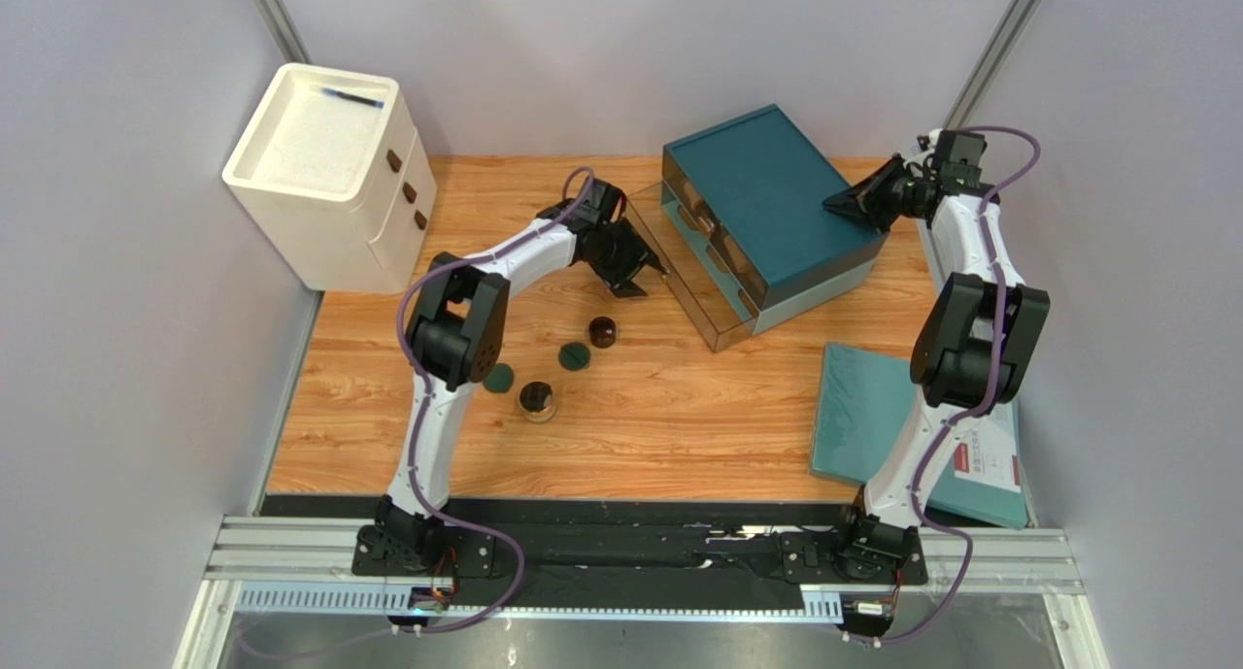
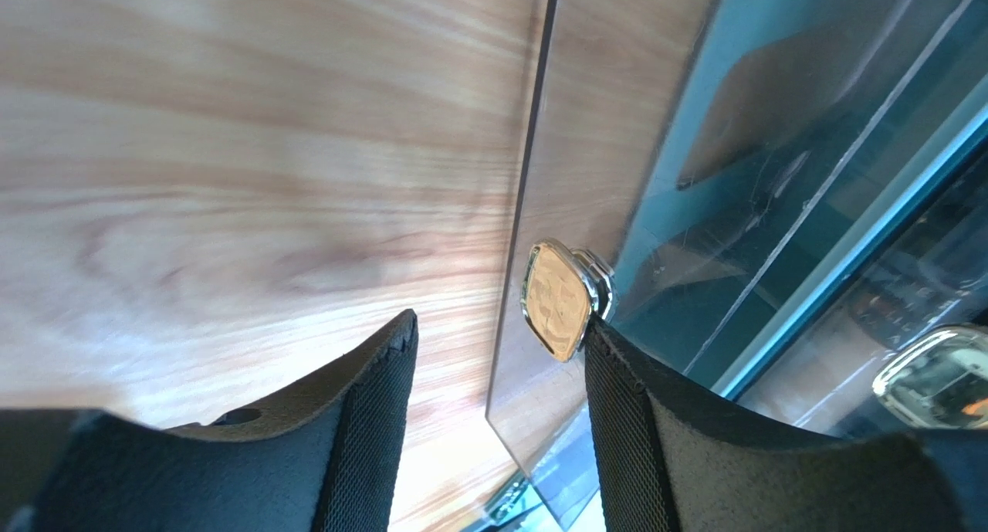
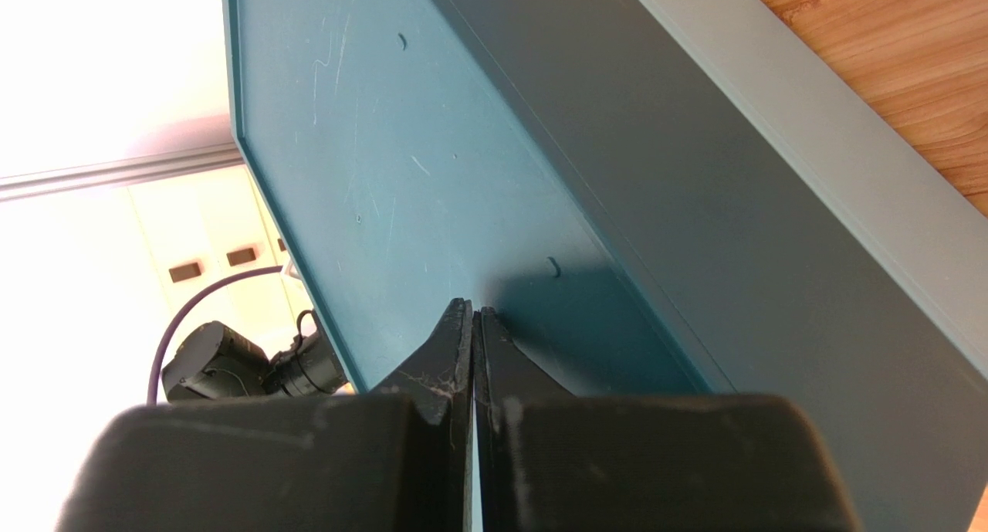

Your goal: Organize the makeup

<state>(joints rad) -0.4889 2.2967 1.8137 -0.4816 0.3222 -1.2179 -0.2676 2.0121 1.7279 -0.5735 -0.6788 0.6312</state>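
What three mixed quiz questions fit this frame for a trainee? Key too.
1. True or false: the right gripper has its jaws open.
2. What sits between the jaws of the left gripper? A) gold drawer knob B) peach tube C) lipstick
3. How many small round makeup pieces lie on the bare table between the arms?

Key
1. False: they are shut, with the tips at the teal drawer box.
2. A
3. Four: two dark jars and two green discs.
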